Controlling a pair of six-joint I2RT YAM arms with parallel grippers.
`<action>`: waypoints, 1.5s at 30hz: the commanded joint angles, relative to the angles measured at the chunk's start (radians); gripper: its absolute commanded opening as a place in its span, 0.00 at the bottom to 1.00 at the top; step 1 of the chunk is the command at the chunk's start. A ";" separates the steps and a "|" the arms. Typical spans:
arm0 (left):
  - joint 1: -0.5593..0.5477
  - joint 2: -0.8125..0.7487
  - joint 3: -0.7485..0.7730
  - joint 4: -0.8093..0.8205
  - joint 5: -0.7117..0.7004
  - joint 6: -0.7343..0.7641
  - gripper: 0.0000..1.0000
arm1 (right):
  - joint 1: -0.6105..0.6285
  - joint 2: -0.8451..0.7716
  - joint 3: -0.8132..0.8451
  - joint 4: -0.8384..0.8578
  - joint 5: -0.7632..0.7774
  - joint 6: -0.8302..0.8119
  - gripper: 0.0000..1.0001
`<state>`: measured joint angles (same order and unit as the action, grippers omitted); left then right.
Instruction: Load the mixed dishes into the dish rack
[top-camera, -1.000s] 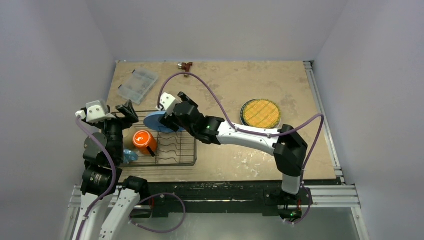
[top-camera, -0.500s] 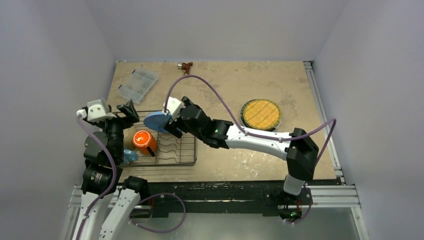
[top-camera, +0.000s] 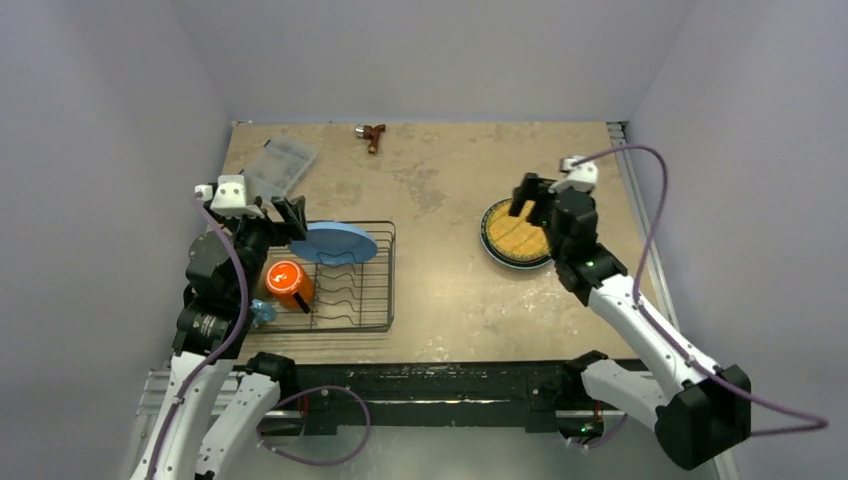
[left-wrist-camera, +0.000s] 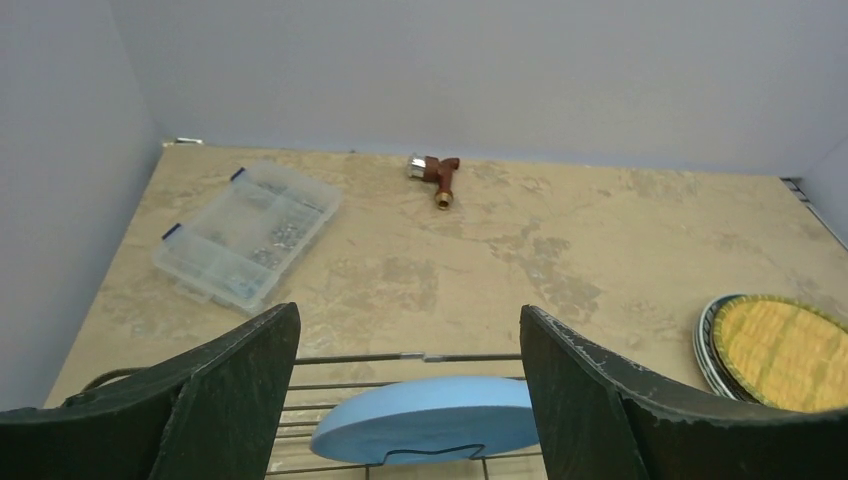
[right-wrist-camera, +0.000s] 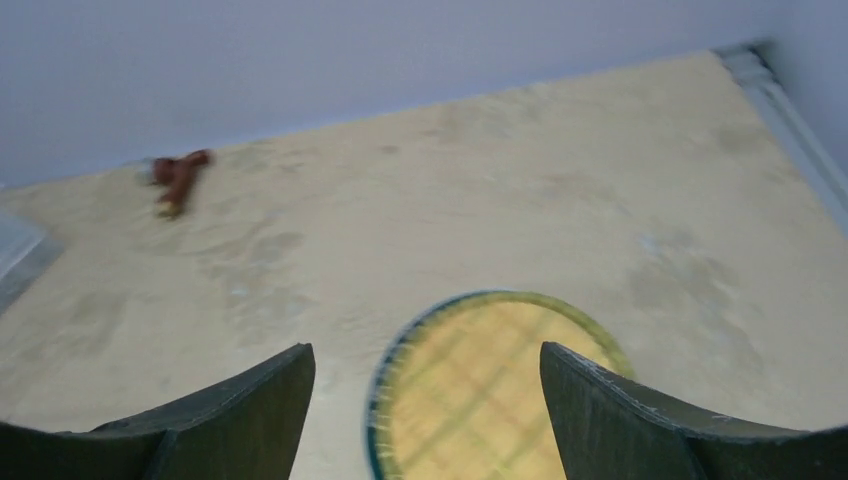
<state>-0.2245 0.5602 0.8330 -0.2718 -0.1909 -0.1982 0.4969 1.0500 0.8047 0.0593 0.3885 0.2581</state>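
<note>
While the table (top-camera: 450, 300) carries everything, the dish rack (top-camera: 362, 300) sits at its 8 o'clock side, long axis running 9 to 3. The light blue plate (top-camera: 335, 243) lies tilted low across the rack's 12 o'clock end, face up, its wide axis also 9 to 3. Well apart at 3 o'clock from the rack, the yellow woven-pattern plate (top-camera: 518, 232) lies flat on top of a dark-rimmed plate. A clear box (top-camera: 275, 165) lies at 11 o'clock from the rack. Inside the rack's 9 o'clock part, the orange mug (top-camera: 285, 280) shows its base upward, handle toward 5 o'clock. The blue mug (top-camera: 260, 313) is mostly hidden by the left arm. A brown tool (top-camera: 373, 133) lies at the table's far edge. The left gripper (left-wrist-camera: 410, 325) hangs high by the blue plate's 9 o'clock end, fingers apart and empty. The right gripper (right-wrist-camera: 425, 355) hangs over the yellow plate, fingers apart and holding nothing.
</note>
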 joint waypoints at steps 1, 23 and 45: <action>0.005 0.045 0.054 0.023 0.157 0.006 0.80 | -0.281 -0.103 -0.117 -0.088 -0.139 0.283 0.81; 0.004 0.116 0.069 0.034 0.297 0.002 0.82 | -0.742 0.040 -0.476 0.277 -0.971 0.587 0.60; 0.004 0.117 0.075 0.020 0.277 0.000 0.83 | -0.741 0.146 -0.549 0.463 -1.028 0.792 0.44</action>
<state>-0.2245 0.6827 0.8623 -0.2714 0.0921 -0.1986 -0.2424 1.1877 0.2562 0.4587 -0.6212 1.0115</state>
